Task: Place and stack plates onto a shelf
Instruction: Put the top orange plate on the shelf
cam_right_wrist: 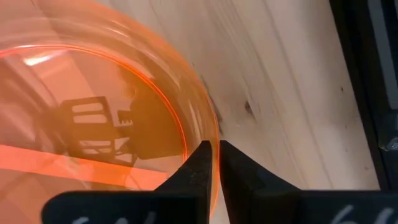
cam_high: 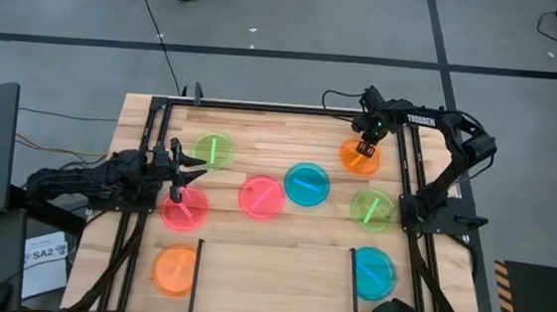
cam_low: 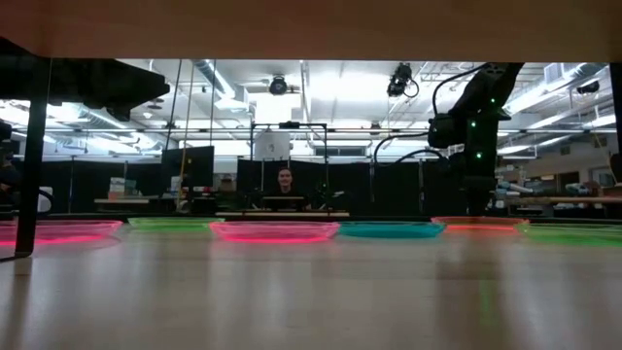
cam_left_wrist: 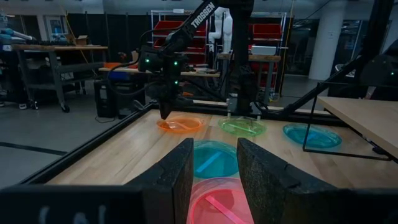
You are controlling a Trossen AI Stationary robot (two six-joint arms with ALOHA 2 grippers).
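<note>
Eight neon plates lie flat on the table. In the high view these are green (cam_high: 212, 151), pink (cam_high: 261, 197), cyan (cam_high: 307, 183), orange (cam_high: 360, 159), green (cam_high: 373, 209), cyan (cam_high: 374, 273), pink (cam_high: 185, 209) and orange (cam_high: 174, 269). My right gripper (cam_high: 365, 146) (cam_right_wrist: 214, 155) stands at the far-right orange plate (cam_right_wrist: 93, 124), shut on it. My left gripper (cam_high: 185, 174) (cam_left_wrist: 214, 168) hovers open at the table's left, touching nothing, above the gap between the left green and left pink plates. It points toward the middle pink plate (cam_left_wrist: 214, 202). The shelf (cam_high: 197, 269) stands at the near middle on thin black rods. My right gripper pinches the orange plate's raised rim (cam_right_wrist: 215, 138) on its far side. One finger (cam_right_wrist: 198, 163) is inside the plate and the other finger (cam_right_wrist: 235, 163) is outside it. The fingers come from above, pointing down. The plate (cam_low: 478, 223) looks flat on the table.
Thick black rails (cam_high: 412, 167) carrying the arms run along both sides of the table. The shelf's rod (cam_low: 34, 156) stands close in the low view, its top overhead. A person (cam_low: 284, 185) sits far behind the table. Bare wood (cam_high: 280, 136) lies along the far edge.
</note>
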